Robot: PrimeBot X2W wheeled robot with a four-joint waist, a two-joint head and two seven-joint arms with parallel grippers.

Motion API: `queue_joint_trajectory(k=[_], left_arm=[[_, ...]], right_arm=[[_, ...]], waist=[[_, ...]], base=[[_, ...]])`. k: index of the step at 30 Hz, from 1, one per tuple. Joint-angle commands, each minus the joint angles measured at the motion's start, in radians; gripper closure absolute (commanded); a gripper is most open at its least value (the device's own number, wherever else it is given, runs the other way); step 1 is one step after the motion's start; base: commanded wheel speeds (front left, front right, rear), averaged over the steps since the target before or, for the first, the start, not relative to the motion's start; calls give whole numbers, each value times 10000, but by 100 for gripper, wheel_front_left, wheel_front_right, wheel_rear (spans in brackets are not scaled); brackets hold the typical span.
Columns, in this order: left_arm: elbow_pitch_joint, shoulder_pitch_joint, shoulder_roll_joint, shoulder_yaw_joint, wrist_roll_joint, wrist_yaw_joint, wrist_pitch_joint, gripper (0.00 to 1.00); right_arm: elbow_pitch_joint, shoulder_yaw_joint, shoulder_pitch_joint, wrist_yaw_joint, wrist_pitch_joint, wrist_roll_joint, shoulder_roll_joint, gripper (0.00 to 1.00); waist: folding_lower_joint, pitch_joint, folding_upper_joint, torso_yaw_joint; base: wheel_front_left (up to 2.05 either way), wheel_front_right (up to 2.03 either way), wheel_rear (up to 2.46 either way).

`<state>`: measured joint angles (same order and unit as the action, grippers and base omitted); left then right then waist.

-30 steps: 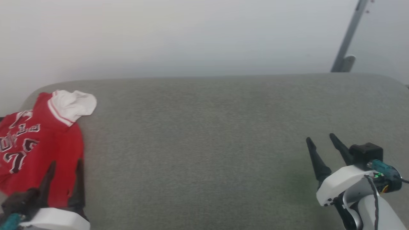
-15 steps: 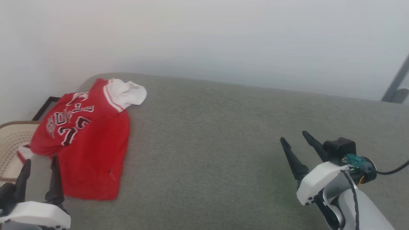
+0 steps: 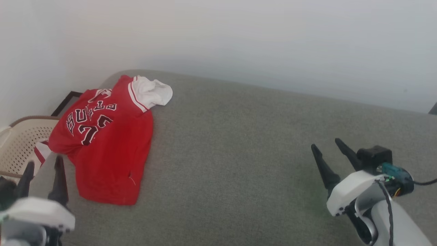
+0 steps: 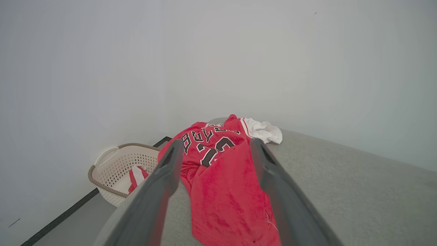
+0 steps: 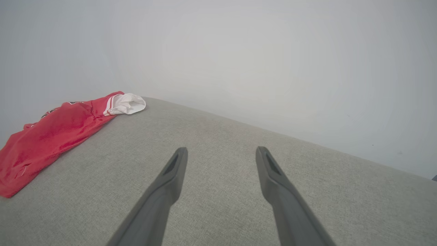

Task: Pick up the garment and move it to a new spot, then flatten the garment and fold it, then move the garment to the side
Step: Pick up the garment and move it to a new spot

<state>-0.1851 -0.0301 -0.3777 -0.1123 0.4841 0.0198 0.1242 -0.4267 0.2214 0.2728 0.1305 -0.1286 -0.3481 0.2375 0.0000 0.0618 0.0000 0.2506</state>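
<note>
The garment (image 3: 106,143), a red jersey with a white sleeve and dark letters and numbers, lies crumpled at the left end of the grey cushion (image 3: 239,153), partly hanging over its left edge. My left gripper (image 3: 44,163) hovers open just in front of the garment's near left corner, touching nothing. In the left wrist view the garment (image 4: 222,177) shows between and beyond that gripper's open fingers (image 4: 215,145). My right gripper (image 3: 329,142) stands open over bare cushion at the lower right, far from the garment. The right wrist view has the garment (image 5: 51,136) at far left, with its open gripper (image 5: 222,148).
A beige perforated basket (image 3: 20,143) stands on the floor beside the cushion's left end; in the left wrist view the basket (image 4: 116,167) holds a small red-and-white striped cloth (image 4: 136,176). A pale wall runs behind the cushion.
The head camera has swung left, so the garment now sits further right in view and the basket has come into sight. Both grippers stay open.
</note>
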Motion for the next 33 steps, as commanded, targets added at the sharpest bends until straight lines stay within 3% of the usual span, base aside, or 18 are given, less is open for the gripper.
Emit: queue_joint_trajectory(k=[1,9,14,20,33], left_arm=[[-33,-412,-47,40,156,-38,-256,0],[-1344,-2837,-746,36,585,-325,-1317,0],[-2975,-4482,-1068,89,884,-593,-1834,0],[-4840,-6009,-1305,258,1030,-615,-2549,0],[-9032,-9093,-957,759,1274,-131,-5077,0]], right_arm=[[101,-54,196,4,26,45,66,0],[925,-261,900,3,488,345,476,0],[1570,-449,1262,3,778,543,753,0],[2289,-771,1505,3,1062,713,984,0],[4118,-1688,1532,3,1987,1095,1523,0]], waist=[[0,-211,0,-50],[0,-1800,0,-656],[0,-2898,0,-1076],[0,-3927,0,-1406],[0,-5892,0,-1625]], base=[[0,0,0],[0,0,0],[0,0,0],[0,0,0],[0,0,0]])
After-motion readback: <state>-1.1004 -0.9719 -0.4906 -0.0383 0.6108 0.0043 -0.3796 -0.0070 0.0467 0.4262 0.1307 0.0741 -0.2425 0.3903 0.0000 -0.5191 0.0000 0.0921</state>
